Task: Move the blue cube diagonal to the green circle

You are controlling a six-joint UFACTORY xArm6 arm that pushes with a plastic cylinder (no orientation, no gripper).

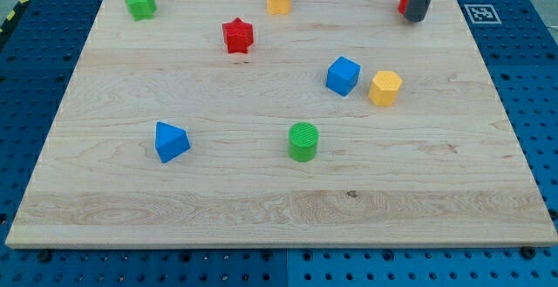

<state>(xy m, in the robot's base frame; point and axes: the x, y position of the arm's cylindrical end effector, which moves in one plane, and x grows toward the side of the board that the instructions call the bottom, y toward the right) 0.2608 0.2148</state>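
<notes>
The blue cube (pixel 343 75) sits right of the board's centre, close beside a yellow hexagonal block (pixel 384 87) on its right. The green circle (pixel 303 141) stands lower down, below and left of the cube. My tip (pixel 416 18) is at the view's top right, far above and right of the blue cube, and it touches or covers a red block (pixel 404 0) that is mostly hidden behind the rod.
A blue triangular block (pixel 171 141) lies at the lower left. A red star (pixel 237 36) is at the upper middle, a yellow block (pixel 278 0) near the top edge, a green star (pixel 139 3) at the top left. The wooden board (pixel 279 217) ends on a blue pegboard.
</notes>
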